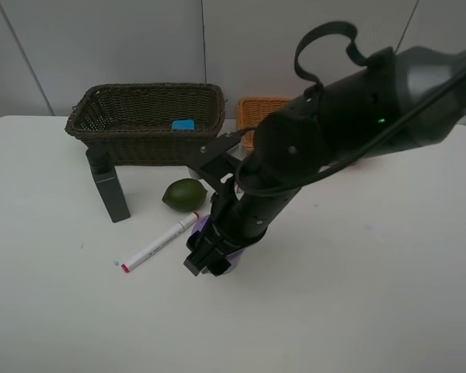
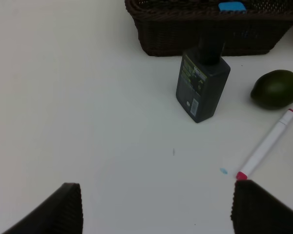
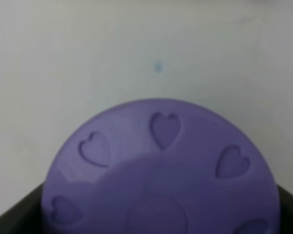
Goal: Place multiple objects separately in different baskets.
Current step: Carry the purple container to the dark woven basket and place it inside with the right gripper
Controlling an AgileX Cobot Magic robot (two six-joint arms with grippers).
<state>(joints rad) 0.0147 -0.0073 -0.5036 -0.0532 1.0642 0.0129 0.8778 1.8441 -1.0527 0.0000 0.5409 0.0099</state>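
The right arm (image 1: 334,124) reaches across the middle of the white tabletop (image 1: 357,295) and blocks much of the high view. It hides most of the light orange basket (image 1: 260,109) at the back, of which only one corner shows. Its right pincer (image 1: 211,260) is down on the purple-lidded jar (image 3: 161,165). In the wrist view the dark fingers (image 3: 14,214) sit at either side of the heart-embossed lid and appear to pinch it, though the close, blurred picture leaves the contact uncertain. The white red-tipped marker (image 1: 159,242) lies slantwise just beside the jar, its upper end near the pincer and a small blue speck (image 2: 223,171) near its lower end. The green lime (image 1: 184,193) rests close behind the marker. The dark green bottle (image 1: 109,186) stands upright to the lime's left, just in front of the dark brown basket (image 1: 144,93). The blue eraser (image 1: 183,124) lies inside that basket. The left pincer (image 2: 156,209) hangs above bare tabletop, its fingertips (image 2: 63,209) spread wide with nothing between them, and it faces the bottle, lime and marker. The tabletop is plain matt white, and pale grey wall panels (image 1: 140,39) rise behind the baskets.
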